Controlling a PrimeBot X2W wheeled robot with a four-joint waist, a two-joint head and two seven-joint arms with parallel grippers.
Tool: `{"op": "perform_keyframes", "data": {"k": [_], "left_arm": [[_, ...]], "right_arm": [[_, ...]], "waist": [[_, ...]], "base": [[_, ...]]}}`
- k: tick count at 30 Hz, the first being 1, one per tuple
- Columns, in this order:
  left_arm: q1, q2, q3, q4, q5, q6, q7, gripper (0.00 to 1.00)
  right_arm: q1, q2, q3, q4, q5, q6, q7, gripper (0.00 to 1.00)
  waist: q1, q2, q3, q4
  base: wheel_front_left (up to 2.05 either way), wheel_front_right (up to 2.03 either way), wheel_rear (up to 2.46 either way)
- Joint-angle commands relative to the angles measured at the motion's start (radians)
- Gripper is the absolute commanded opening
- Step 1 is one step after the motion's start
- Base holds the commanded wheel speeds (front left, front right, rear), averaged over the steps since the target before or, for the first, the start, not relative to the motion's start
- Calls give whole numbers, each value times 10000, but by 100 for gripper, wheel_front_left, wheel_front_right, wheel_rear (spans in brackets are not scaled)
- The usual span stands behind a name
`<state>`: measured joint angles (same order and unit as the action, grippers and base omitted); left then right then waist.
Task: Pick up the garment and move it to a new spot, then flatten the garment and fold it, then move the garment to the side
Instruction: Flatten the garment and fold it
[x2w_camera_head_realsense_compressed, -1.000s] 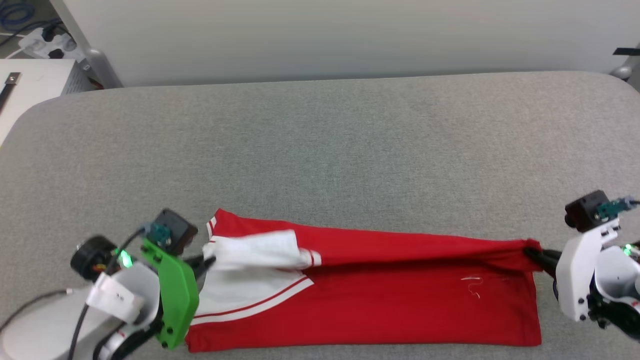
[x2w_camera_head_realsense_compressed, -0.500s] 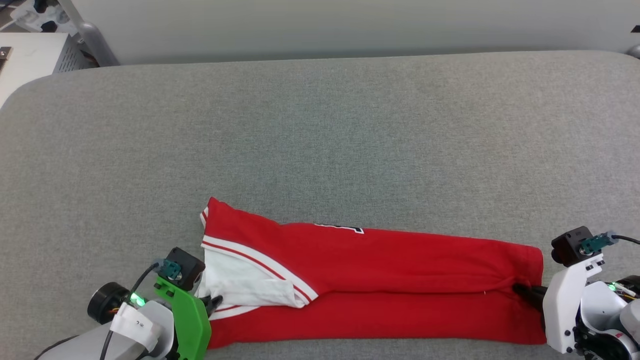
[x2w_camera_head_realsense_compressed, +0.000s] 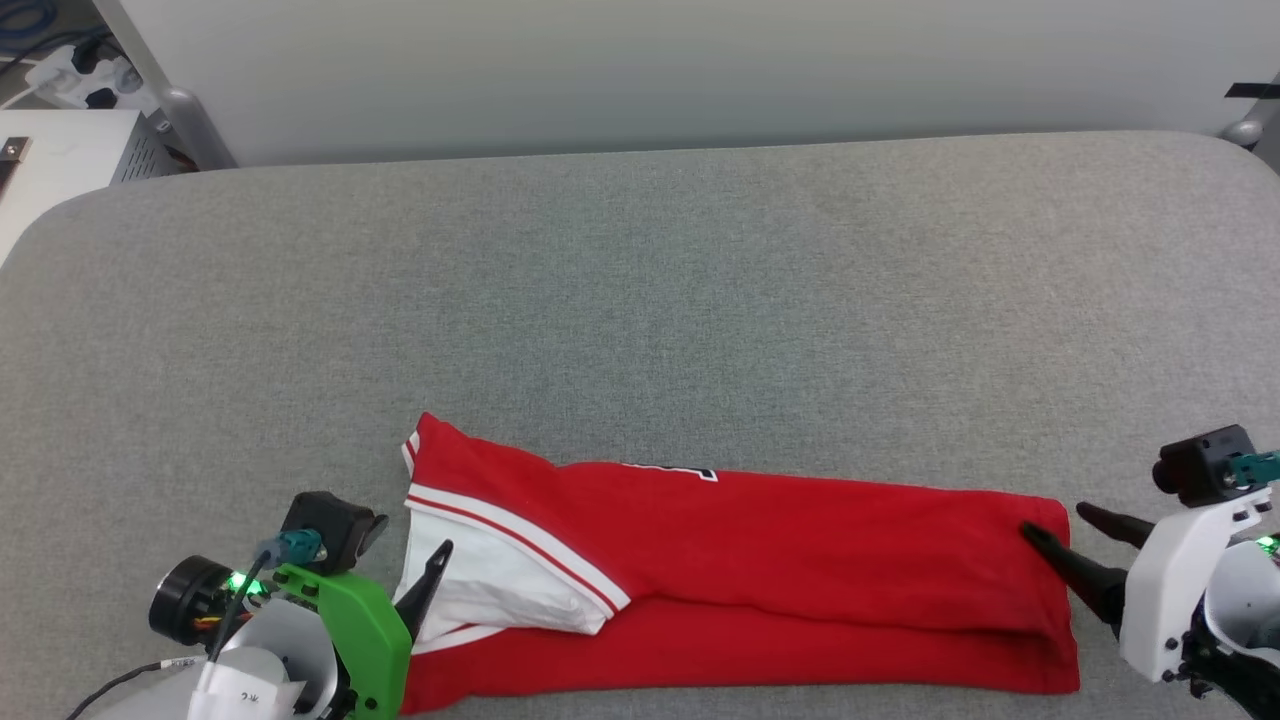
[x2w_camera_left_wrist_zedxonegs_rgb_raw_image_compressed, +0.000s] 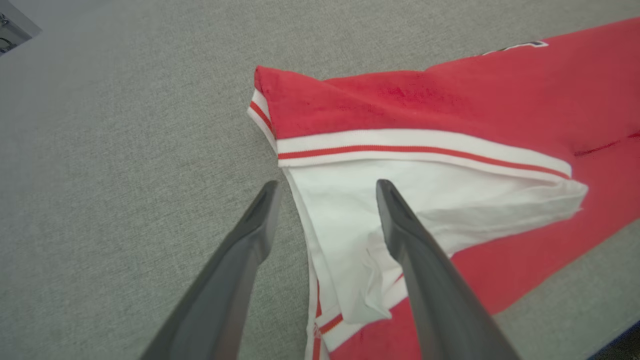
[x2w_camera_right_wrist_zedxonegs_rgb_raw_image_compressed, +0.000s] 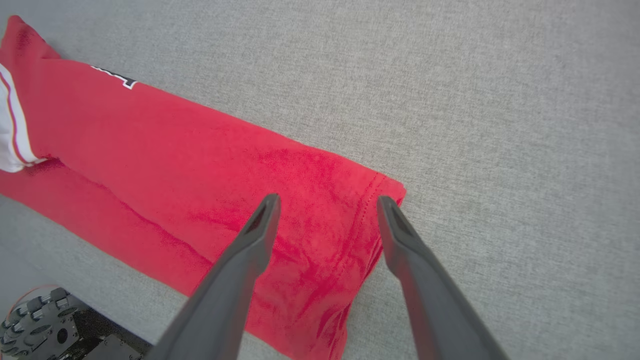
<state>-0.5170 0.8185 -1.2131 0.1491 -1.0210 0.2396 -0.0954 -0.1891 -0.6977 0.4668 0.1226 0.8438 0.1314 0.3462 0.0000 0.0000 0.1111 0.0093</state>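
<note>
At the counter's near-left corner, the left pincer stands wide open with nothing in it. Its two dark fingers straddle the edge of the white sleeve, and I cannot tell whether they touch the cloth.

The garment lies along the counter's near edge as a long red band running left to right. The sleeve is turned in on top at the left end, and a sliver of black print peeks out at the band's far edge. The cloth lies mostly smooth and in at least two layers, so flattening and a first lengthwise fold look done.

At the counter's near-right corner, the right pincer is likewise spread wide and empty. Its fingers sit on either side of the stitched hem, low over it.

By my reading the task is past halfway. The band probably needs folding across its length to make a compact packet, and the packet then needs carrying to the side of the counter. Whether the first relocation was made cannot be judged from how things lie.
</note>
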Motion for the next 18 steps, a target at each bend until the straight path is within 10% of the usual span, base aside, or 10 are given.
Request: {"op": "perform_keyframes", "data": {"k": [1,9,18], "left_arm": [[204,59,120,-106,146,208,-217,100],[897,-65,1522,-719,706,2124,-1621,100],[2381,-1038,4601,-1527,3482,3143,-1661,100]], "right_arm": [[137,-97,-178,-180,18,-7,-31,100],[935,-413,-1865,-743,279,-7,1015,100],[1369,-37,-2272,-443,1150,-7,2160,100]], "waist": [[0,0,-107,0],[0,0,-173,153],[0,0,215,464]], "base": [[0,0,0],[0,0,0],[0,0,0]]}}
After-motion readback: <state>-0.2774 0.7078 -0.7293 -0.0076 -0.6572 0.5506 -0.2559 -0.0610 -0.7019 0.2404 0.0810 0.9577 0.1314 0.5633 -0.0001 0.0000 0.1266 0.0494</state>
